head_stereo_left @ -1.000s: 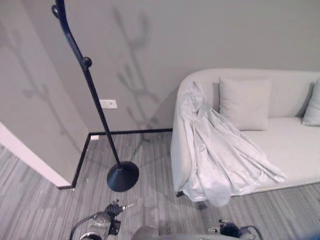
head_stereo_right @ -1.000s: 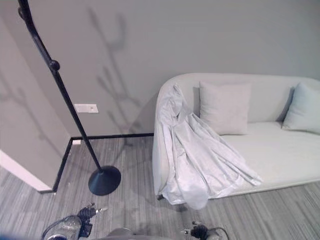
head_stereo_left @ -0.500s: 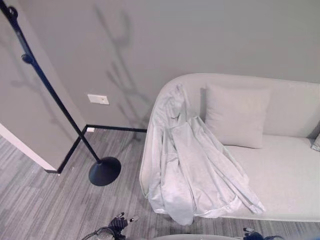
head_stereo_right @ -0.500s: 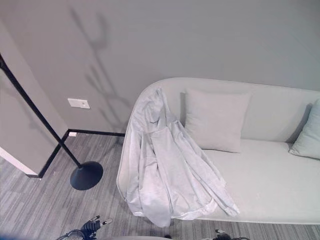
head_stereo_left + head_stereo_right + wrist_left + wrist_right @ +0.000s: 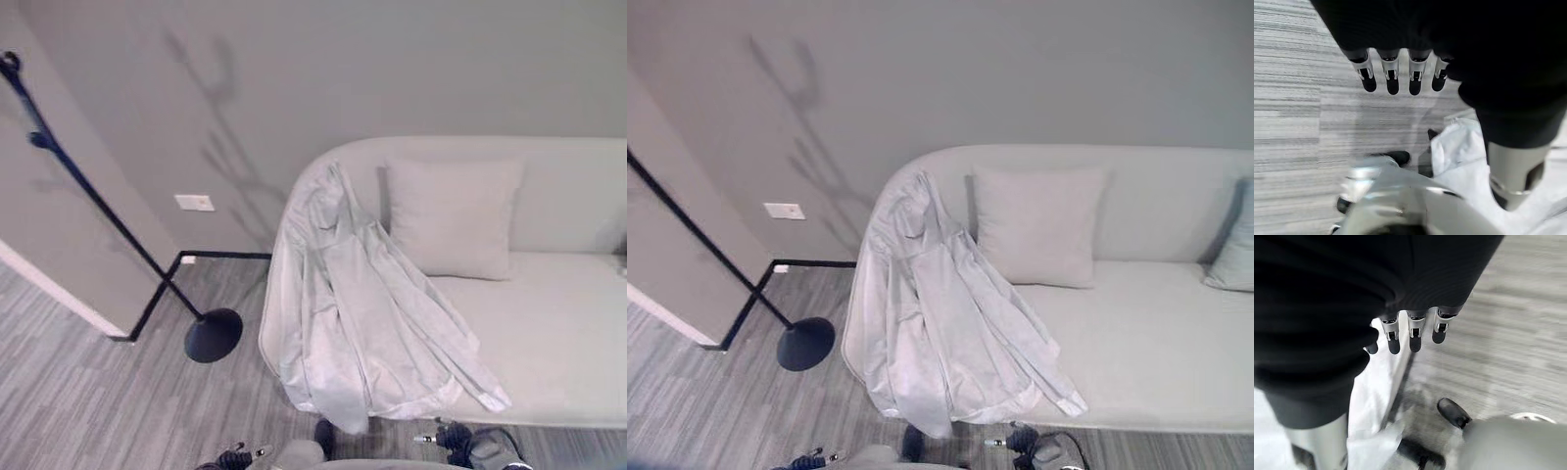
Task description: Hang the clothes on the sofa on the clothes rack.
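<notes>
Left eye view, garment (image 5: 358, 313) draped lengthwise down sofa (image 5: 558, 333) arm

Cushion (image 5: 453, 217), wall socket (image 5: 194, 203)

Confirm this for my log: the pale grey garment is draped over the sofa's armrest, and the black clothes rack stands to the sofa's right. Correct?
Not quite. The pale grey garment is draped over the light grey sofa's armrest, but the black clothes rack stands on the grey floor to the sofa's left, as the left eye view shows.

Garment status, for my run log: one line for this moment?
garment: draped over sofa arm | rack: bare | left hand: open, empty | right hand: open, empty
</notes>
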Tool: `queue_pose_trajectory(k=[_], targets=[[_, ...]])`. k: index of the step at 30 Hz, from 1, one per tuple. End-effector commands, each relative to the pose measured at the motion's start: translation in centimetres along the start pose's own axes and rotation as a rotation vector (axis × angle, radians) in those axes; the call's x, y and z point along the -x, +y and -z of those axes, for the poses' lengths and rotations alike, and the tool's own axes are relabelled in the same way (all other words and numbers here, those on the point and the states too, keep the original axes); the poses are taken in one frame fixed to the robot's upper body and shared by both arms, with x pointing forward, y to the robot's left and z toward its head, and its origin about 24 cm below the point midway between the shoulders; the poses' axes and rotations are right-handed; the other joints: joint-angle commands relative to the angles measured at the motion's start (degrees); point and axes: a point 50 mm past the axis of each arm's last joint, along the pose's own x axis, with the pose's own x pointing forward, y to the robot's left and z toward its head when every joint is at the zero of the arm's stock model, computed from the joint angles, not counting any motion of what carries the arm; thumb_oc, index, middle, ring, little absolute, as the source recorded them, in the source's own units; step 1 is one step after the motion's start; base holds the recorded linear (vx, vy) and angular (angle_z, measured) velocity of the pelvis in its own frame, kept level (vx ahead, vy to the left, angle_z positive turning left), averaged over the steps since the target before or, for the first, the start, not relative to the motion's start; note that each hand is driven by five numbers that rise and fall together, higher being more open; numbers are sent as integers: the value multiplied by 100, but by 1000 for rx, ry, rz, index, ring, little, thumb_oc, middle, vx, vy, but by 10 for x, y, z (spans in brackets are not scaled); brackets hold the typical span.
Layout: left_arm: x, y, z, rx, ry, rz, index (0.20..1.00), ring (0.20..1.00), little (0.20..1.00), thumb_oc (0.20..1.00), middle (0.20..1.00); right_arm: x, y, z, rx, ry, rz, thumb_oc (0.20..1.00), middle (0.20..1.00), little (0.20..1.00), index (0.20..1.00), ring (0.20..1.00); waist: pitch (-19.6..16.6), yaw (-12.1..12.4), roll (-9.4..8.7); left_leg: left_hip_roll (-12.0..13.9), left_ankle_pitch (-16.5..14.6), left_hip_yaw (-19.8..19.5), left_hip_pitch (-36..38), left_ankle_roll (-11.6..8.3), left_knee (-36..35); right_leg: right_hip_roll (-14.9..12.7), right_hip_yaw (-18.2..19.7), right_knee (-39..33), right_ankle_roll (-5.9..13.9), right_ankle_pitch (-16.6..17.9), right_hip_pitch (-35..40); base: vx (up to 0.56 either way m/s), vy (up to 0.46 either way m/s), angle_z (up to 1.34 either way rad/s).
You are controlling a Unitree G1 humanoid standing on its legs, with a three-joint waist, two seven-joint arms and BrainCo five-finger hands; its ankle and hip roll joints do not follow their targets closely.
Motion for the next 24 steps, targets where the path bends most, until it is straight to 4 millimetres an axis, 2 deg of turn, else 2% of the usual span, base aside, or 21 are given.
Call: queue_pose_trajectory(k=[1, 2, 5, 6, 11, 12, 13, 14, 18, 20, 22, 24], targets=[[-3, 7, -24, -94, -59, -17, 1000, 1000, 1000, 1000, 1000, 1, -7, -4, 17, -32, 12, 1000, 1000, 1000, 1000, 1000, -211, -76, 186, -119, -435, -180, 179, -263, 2, -711, 402, 982, 214, 875, 425, 116, 125, -24], [-3, 7, -24, -94, -59, -16, 1000, 1000, 1000, 1000, 1000, 1, -7, -4, 17, -32, 12, 1000, 1000, 1000, 1000, 1000, -207, -71, 186, -120, -437, -176, 183, -262, 2, -715, 408, 1001, 215, 865, 418, 88, 114, -15], [-4, 9, -42, -105, -115, -25, 1000, 1000, 1000, 1000, 1000, 2, -16, -8, 12, -50, 29, 1000, 1000, 1000, 1000, 1000, 114, -390, 595, 110, -447, -374, 601, -198, 2, -517, 728, 2528, 180, 682, -351, 155, 100, 30], [-4, 11, -53, -111, -152, -32, 1000, 1000, 1000, 1000, 1000, 3, -17, -5, 6, -44, 36, 1000, 1000, 1000, 1000, 1000, 171, -443, 557, 88, -490, -470, 654, -212, 2, -776, 699, 2011, 108, 654, -399, 181, -27, 68], [-4, 11, -53, -111, -152, -32, 1000, 1000, 1000, 1000, 1000, 3, -17, -5, 6, -45, 36, 1000, 1000, 1000, 1000, 1000, 176, -446, 557, 87, -490, -473, 658, -212, 2, -777, 696, 2009, 108, 654, -393, 54, -66, 45], [-3, 23, -63, -154, -168, -62, 1000, 1000, 1000, 1000, 1000, 5, -27, 10, 59, 13, 67, 1000, 1000, 1000, 1000, 1000, 248, -604, 403, 98, -645, -780, 579, -192, 2, -1192, 907, -187, 105, 736, -655, 180, -263, 19], [-3, 23, -63, -154, -168, -62, 1000, 1000, 1000, 1000, 1000, 5, -27, 10, 59, 13, 67, 1000, 1000, 1000, 1000, 1000, 248, -604, 403, 98, -645, -780, 579, -192, 2, -1192, 907, -187, 105, 736, -655, 264, -491, 50], [0, 13, -83, -92, -272, -30, 1000, 1000, 1000, 1000, 1000, 6, -23, 9, -12, -21, 67, 1000, 1000, 1000, 1000, 1000, 178, -612, 230, 248, -756, -747, 569, -199, 2, -1148, 866, -187, 175, 809, -705, 129, -296, 72], [5, 12, -100, -83, -359, -35, 1000, 1000, 1000, 1000, 1000, 8, -37, 9, -9, -33, 106, 1000, 1000, 1000, 1000, 1000, 122, -561, 194, 456, -674, -713, 465, -222, 2, -1002, 698, -187, 230, 696, -690, 83, -202, 37], [10, 14, -111, -100, -414, -45, 1000, 1000, 1000, 1000, 1000, 10, -50, -2, 6, -80, 139, 1000, 1000, 1000, 1000, 1000, 151, -569, 182, 517, -658, -699, 442, -231, 2, -943, 605, -187, 256, 672, -646, 63, -114, 8], [10, 14, -111, -100, -414, -45, 1000, 1000, 1000, 1000, 1000, 10, -50, -2, 7, -80, 139, 1000, 1000, 1000, 1000, 1000, 151, -571, 183, 518, -659, -701, 444, -232, 2, -942, 603, -187, 256, 672, -643, 31, -50, 9], [19, 21, -127, -109, -491, -68, 1000, 1000, 1000, 1000, 1000, 16, -70, -18, 34, -149, 193, 1000, 1000, 1000, 1000, 1000, 213, -582, 171, 539, -641, -701, 416, -230, 2, -902, 591, -187, 279, 677, -640, 32, -61, 3]])
